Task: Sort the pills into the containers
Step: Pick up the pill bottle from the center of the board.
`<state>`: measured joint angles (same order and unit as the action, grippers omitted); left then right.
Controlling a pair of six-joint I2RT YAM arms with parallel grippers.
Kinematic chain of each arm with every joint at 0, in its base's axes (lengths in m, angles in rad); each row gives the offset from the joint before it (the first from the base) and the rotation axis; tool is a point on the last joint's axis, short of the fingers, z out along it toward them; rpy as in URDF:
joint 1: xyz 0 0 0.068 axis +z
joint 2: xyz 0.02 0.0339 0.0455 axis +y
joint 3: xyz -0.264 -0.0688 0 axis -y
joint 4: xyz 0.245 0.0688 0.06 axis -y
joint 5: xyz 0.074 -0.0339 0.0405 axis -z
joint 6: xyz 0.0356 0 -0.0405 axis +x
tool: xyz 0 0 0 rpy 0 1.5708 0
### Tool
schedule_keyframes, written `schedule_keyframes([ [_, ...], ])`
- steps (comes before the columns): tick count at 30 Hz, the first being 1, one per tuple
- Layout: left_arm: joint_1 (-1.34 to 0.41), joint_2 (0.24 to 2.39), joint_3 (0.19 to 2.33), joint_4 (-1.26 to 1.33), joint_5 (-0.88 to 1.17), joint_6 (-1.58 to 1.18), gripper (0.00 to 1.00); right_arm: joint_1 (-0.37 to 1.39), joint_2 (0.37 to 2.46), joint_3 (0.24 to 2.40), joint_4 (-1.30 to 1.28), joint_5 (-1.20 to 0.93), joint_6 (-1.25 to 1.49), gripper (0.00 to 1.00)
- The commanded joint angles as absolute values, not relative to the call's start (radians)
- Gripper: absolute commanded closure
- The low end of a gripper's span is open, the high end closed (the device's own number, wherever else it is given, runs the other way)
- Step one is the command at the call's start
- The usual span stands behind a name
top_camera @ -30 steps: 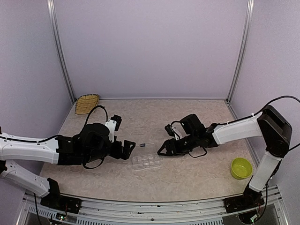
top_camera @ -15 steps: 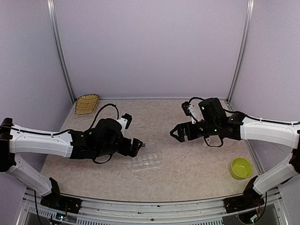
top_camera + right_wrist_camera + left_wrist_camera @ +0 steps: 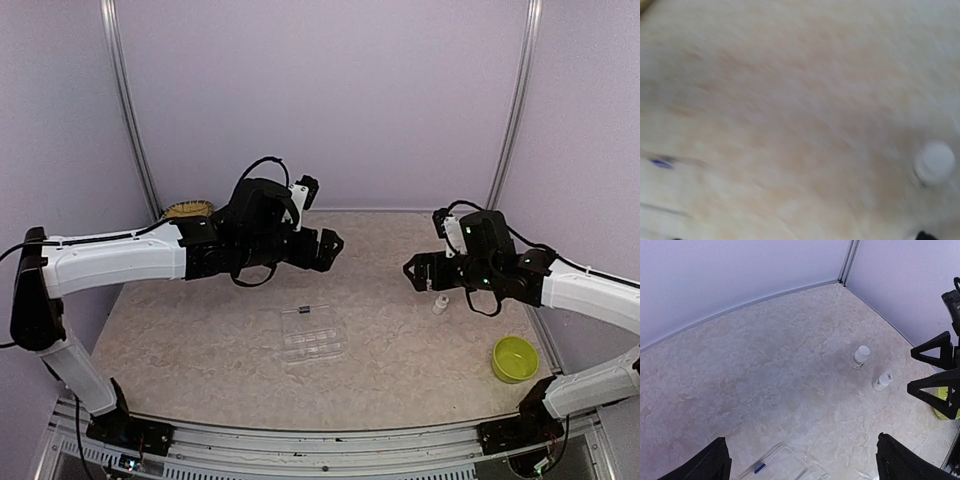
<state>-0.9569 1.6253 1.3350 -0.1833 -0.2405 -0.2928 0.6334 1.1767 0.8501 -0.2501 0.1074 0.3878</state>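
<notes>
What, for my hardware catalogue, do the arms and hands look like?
The left arm and right arm have white shells with black joints and wrists; black cables loop over them. The left hand and right hand are black, each with two angular, triangular fingers.

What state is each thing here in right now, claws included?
left claw: open, holding nothing.
right claw: open, holding nothing.
organizer box: lid looks open.
white bottle: standing, capped.
second white bottle: standing, capped.
green bowl: upright, looks empty.

White-shelled arms (image 3: 110,262) — black joints (image 3: 30,295), black wrist housings (image 3: 255,215), looping black cables (image 3: 264,159).
</notes>
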Motion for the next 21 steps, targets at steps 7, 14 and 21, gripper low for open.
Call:
schedule_keyframes([
  [7, -0.956, 1.678, 1.148, 0.01, -0.086, -0.277, 0.01, 0.608, 1.116, 0.583, -0.142, 0.234, 0.644, 0.06],
  [14, -0.963, 1.663, 1.123, 0.01, -0.112, -0.259, 0.01, 0.607, 1.214, 0.548, -0.08, 0.332, 0.694, 0.11],
  [21, -0.965, 1.657, 1.096, 0.053, -0.097, -0.267, 0.01, 0.606, 1.32, 0.564, -0.036, 0.46, 0.7, 0.13],
])
